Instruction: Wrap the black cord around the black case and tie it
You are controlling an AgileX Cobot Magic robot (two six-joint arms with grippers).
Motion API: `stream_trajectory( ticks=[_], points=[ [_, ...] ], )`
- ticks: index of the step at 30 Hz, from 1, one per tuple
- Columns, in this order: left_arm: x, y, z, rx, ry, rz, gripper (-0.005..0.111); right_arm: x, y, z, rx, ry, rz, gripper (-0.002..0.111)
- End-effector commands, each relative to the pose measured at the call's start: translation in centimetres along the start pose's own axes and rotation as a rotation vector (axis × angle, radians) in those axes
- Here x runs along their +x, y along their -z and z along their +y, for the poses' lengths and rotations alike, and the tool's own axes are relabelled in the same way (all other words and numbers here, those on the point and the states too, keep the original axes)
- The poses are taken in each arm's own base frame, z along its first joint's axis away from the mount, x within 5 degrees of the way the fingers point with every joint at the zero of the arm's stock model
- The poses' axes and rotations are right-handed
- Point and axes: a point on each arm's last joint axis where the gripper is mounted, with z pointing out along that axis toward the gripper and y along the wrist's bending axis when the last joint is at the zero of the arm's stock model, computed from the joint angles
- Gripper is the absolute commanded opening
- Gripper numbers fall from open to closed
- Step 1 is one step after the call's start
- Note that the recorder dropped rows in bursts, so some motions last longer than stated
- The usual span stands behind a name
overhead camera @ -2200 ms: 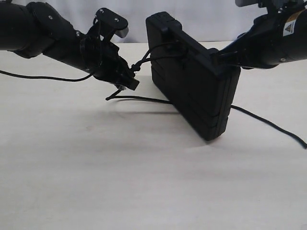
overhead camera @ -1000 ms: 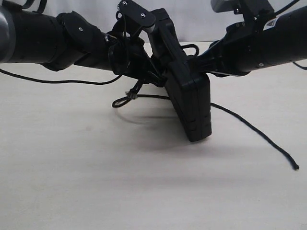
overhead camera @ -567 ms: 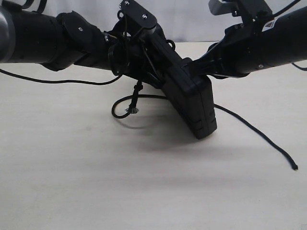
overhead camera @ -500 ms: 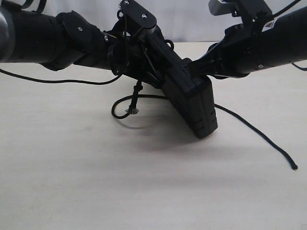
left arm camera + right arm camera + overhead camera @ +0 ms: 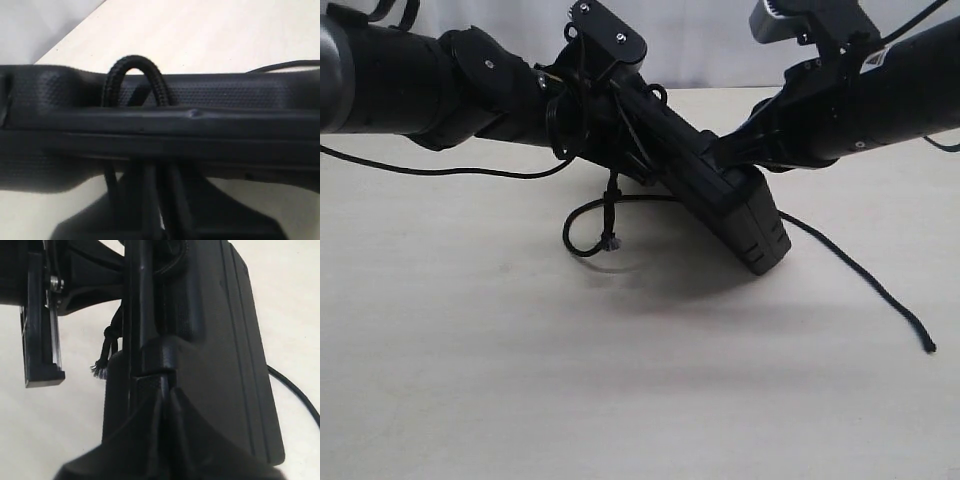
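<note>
- Tipped further than a moment ago, the black pebble-textured rectangular plastic case [image 5: 720, 200] now leans steeply. Its low corner has swung away from the left fingers, down close to the pale matte tabletop [image 5: 620, 390].
- Meanwhile the left gripper [image 5: 638, 150] has stayed closed. Its fingers press together on the case's thin raised seam rim, and the right gripper [image 5: 725, 152] is pinched tight on the opposite rim. Whether cord is also caught under the left pads, I cannot tell.
- That rim is hard, narrow and smooth, so each bite is small. My worry is that the case pivots between the two grips, or that its low corner strikes the table and levers it loose.
- The long thin matte black braided cord [image 5: 860, 275] arches over the rim just beyond the left fingers. It sags in a slack loop below them and trails across the table past the right fingers. So loose a wrap could slide off the rounded edge.
- Its knotted, frayed end [image 5: 611, 243] dangles under the left fingers, and looks fluffy enough to be awkward to pinch.
</note>
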Motion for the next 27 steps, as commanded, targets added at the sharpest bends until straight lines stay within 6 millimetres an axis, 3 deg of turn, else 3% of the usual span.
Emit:
stream_trajectory(
  ticks=[1,12,18,20,22,24,27],
  points=[
    [-0.7,0.1,0.8,-0.087,0.021,-0.057,0.000,1.2,-0.8,-0.1,-0.008,0.035,0.099,0.004],
    [-0.7,0.1,0.8,-0.093,0.020,-0.060,0.000,0.2,-0.4,0.8,-0.097,0.105,-0.005,0.008],
    [-0.8,0.1,0.9,-0.102,0.013,-0.064,0.000,-0.9,2.1,1.4,-0.105,0.125,-0.067,0.051],
    [-0.7,0.1,0.8,-0.097,0.013,-0.061,0.000,-2.0,3.1,1.6,-0.116,0.003,-0.088,0.051],
    [-0.7,0.1,0.8,-0.094,0.013,-0.060,0.000,-2.3,3.8,1.8,-0.119,0.024,-0.039,0.051],
    [-0.8,0.1,0.9,-0.101,0.011,-0.066,0.000,-3.0,4.6,0.9,-0.003,0.087,-0.034,0.051],
    [-0.8,0.1,0.9,-0.101,0.011,-0.066,0.000,-2.6,5.0,-3.6,0.396,-0.040,-0.004,0.051]
  ],
)
